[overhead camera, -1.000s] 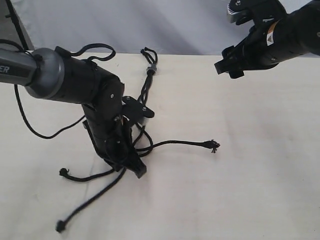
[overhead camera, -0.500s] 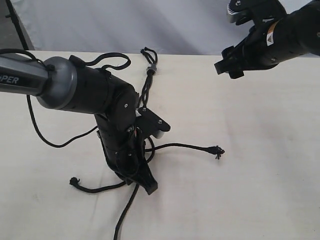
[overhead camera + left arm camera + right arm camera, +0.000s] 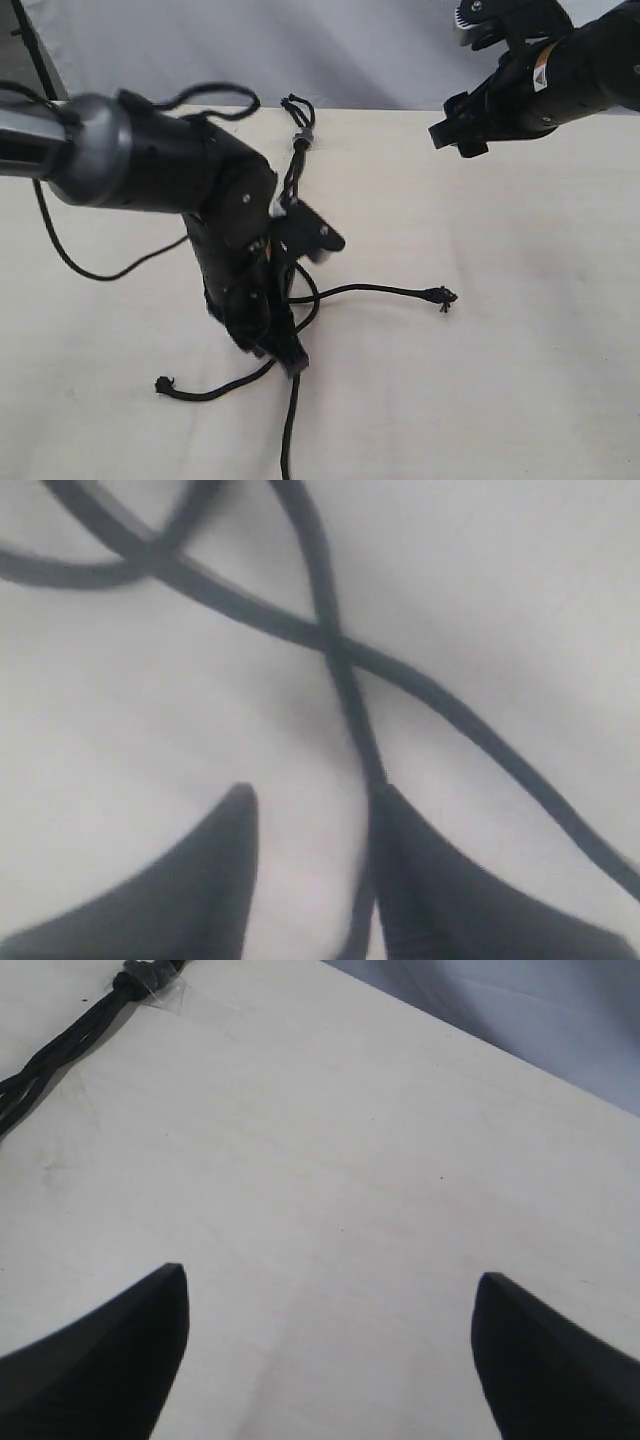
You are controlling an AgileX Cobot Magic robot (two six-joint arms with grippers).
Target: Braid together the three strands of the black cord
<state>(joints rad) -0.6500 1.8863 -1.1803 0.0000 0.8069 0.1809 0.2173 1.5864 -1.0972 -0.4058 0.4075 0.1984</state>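
one short stretch of cord [image 3: 292, 178] below the knot [image 3: 300, 141] is showing braid; three strands [image 3: 372, 290] are lying loose. left end effector [image 3: 312, 805] is straddling one strand, part-open; right end effector [image 3: 330, 1295] is gaping empty.

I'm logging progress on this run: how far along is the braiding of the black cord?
Done: only a short stretch below the knot looks braided. In hand: the open left gripper straddles one strand; the right gripper hangs open, empty. Left: most of it; the three strands fan out loose below, tips far apart.
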